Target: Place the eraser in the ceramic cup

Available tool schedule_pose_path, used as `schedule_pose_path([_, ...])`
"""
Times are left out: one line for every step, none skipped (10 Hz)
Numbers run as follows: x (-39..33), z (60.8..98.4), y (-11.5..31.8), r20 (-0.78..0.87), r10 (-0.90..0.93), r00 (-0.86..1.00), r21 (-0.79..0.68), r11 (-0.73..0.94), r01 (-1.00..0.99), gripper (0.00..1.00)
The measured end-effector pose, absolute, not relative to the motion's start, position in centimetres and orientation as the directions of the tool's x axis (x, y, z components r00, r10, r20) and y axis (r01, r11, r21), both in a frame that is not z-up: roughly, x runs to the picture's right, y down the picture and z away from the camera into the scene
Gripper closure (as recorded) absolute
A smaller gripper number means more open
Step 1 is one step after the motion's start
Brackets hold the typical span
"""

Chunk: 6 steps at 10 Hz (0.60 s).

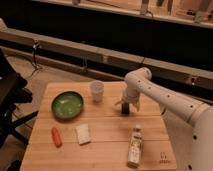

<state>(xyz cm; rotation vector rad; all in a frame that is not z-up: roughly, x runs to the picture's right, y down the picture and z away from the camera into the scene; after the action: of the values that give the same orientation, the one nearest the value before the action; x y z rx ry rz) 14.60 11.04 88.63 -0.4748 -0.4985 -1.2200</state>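
Observation:
The ceramic cup [97, 90] is small, whitish and tapered, standing upright at the back middle of the wooden table [100, 150]. The eraser [126, 108] is a small black block on the table to the right of the cup, right under my gripper. My gripper [125, 103] hangs from the white arm [165, 97] that reaches in from the right, pointing down at the eraser. The gripper hides the top of the eraser.
A green round bowl [67, 104] sits at the left. An orange carrot-like piece [56, 136] and a cream-white block [83, 134] lie at the front left. A bottle [134, 145] lies at the front right. A dark chair [10, 95] stands left of the table.

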Motion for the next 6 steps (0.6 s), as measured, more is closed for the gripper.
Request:
schedule_pose_path([14.3, 89.2, 11.0, 0.592, -0.764, 0.258, -0.076, 0.265, 0.961, 0.2])
schedule_pose_path([14.1, 89.8, 11.1, 0.591, -0.767, 0.251, -0.077, 0.255, 0.964, 0.2])
schedule_pose_path([14.2, 90.6, 11.3, 0.592, -0.768, 0.246, -0.082, 0.246, 0.966, 0.2])
schedule_pose_path([13.9, 91.4, 11.4, 0.594, -0.769, 0.237, -0.083, 0.234, 0.969, 0.2])
schedule_pose_path([13.6, 92.0, 11.3, 0.598, -0.767, 0.232, -0.089, 0.225, 0.97, 0.2])
schedule_pose_path([13.5, 92.5, 11.4, 0.601, -0.765, 0.233, -0.098, 0.219, 0.971, 0.23])
